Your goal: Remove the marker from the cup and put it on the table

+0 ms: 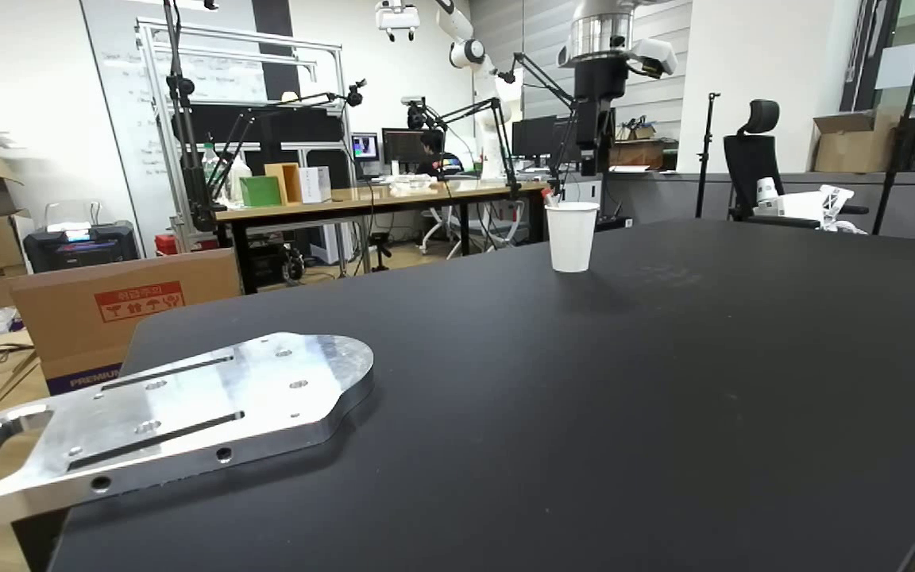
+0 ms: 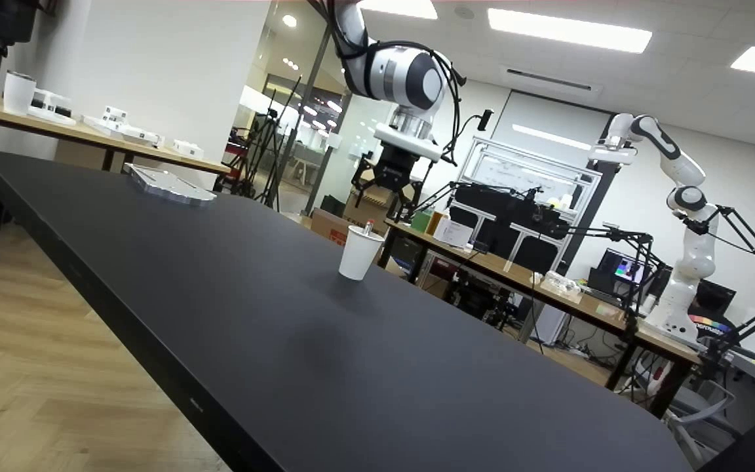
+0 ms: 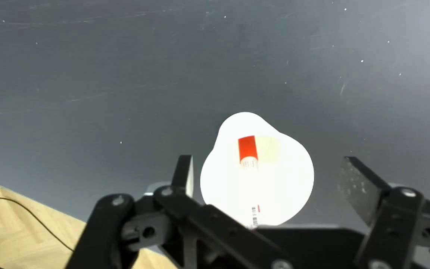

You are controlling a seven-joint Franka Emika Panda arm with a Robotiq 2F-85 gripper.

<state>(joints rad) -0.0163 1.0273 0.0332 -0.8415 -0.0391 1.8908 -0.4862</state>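
The white cup [image 1: 571, 240] stands upright on the black table [image 1: 584, 413]. It also shows in an exterior view [image 2: 359, 255]. The marker [image 1: 549, 197] stands in the cup, leaning on the rim; its red end sticks out above the rim [image 2: 369, 227] and the rest is hidden in the cup. In the wrist view the cup [image 3: 286, 183] is overexposed. A red part of the marker [image 3: 248, 147] and printed marks show within its outline. My gripper [image 3: 267, 168] is open and empty above the cup, apart from it [image 2: 379, 208].
A flat silver metal plate [image 1: 235, 397] lies at an end of the table, in both exterior views [image 2: 171, 185]. A cardboard box [image 1: 132, 310] stands beyond the table edge. A wooden workbench [image 1: 394, 197] with boxes and camera arms stands behind.
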